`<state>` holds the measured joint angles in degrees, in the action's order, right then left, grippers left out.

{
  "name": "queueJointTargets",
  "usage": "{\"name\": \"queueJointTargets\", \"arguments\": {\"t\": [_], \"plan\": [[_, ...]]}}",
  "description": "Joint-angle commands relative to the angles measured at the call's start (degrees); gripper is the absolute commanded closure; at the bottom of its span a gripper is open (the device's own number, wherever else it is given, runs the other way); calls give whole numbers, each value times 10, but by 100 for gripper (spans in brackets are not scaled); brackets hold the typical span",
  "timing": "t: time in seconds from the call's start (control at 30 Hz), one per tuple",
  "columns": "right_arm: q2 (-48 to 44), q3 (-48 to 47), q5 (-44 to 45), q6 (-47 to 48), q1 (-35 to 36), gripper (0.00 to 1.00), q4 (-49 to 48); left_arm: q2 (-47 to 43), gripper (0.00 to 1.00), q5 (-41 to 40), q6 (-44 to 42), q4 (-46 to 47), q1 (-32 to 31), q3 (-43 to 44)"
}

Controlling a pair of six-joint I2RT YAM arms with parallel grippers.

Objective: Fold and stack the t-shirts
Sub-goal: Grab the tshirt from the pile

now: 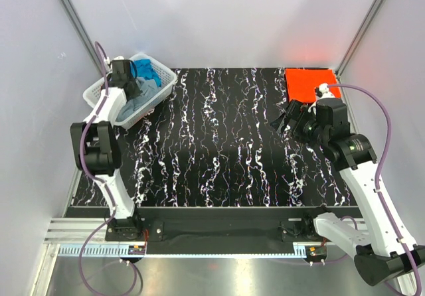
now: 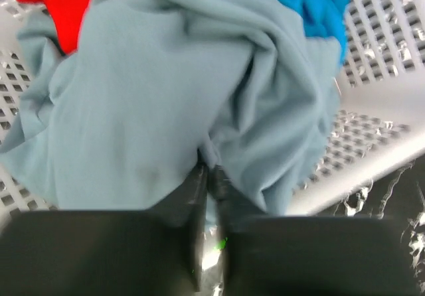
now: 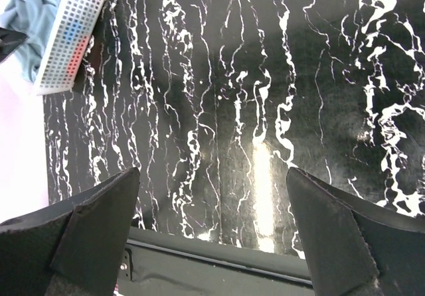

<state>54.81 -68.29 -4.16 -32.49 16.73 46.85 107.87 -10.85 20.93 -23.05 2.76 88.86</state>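
Left gripper: The left gripper (image 2: 207, 176) reaches down into the basket (image 2: 375, 103). Its two fingers are almost together and pinch a fold of the grey-blue shirt (image 2: 159, 97), probably to lift it out.
Grey-blue shirt: It lies crumpled on top of the pile, so it is the easiest one to grab.
Other shirts: A red shirt (image 2: 60, 4) and a bright blue shirt (image 2: 312, 4) peek out from under it.
Basket: It sits at the far left corner of the table (image 1: 219, 143).
Orange-red shirt: The orange-red shirt (image 1: 309, 82) lies flat and folded at the far right corner. It looks like the start of the stack.
Right gripper: The right gripper (image 3: 212, 176) hangs over the right side of the table with its fingers wide apart, holding nothing.
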Motion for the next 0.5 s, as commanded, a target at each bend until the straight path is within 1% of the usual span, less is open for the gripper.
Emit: {"name": "queueJointTargets", "arguments": {"t": [0.0, 0.03, 0.07, 0.1, 0.13, 0.17, 0.2, 0.27, 0.3, 0.33, 0.37, 0.4, 0.43, 0.47], "plan": [[-6, -23, 10, 16, 1, 0, 17, -14, 100, -7, -24, -15, 7, 83], [-8, -26, 11, 16, 1, 0, 18, -27, 100, 6, -24, -9, 7, 92], [-8, -27, 13, 17, 1, 0, 23, -60, 100, 20, -24, -2, 7, 94], [-9, -28, 14, 20, 1, 0, 23, -79, 100, 60, -22, 11, 5, 93], [-8, -29, 15, 19, 1, 0, 25, -99, 100, 80, -21, 34, 0, 96], [-8, -30, 18, 19, 1, 0, 25, -138, 100, 100, -17, 43, -3, 99], [-8, -31, 18, 19, 1, 0, 27, -157, 100, 149, -3, 50, -7, 106], [-4, -36, 18, 17, 1, 0, 33, -210, 100, 201, 16, 70, -14, 129], [-4, -38, 16, 14, 1, 0, 34, -229, 100, 256, 48, 80, -15, 133], [-5, -38, 14, 11, 1, 0, 35, -247, 100, 288, 68, 120, -20, 127], [-8, -37, 7, 9, 1, 0, 32, -285, 100, 323, 90, 148, -21, 116], [-8, -35, 3, 8, 1, 0, 32, -302, 100, 373, 138, 174, -23, 105], [-13, -32, -8, 7, 1, 0, 31, -336, 100, 391, 161, 215, -39, 77], [-16, -30, -15, 4, 1, 0, 30, -349, 100, 408, 177, 229, -48, 60]]}}
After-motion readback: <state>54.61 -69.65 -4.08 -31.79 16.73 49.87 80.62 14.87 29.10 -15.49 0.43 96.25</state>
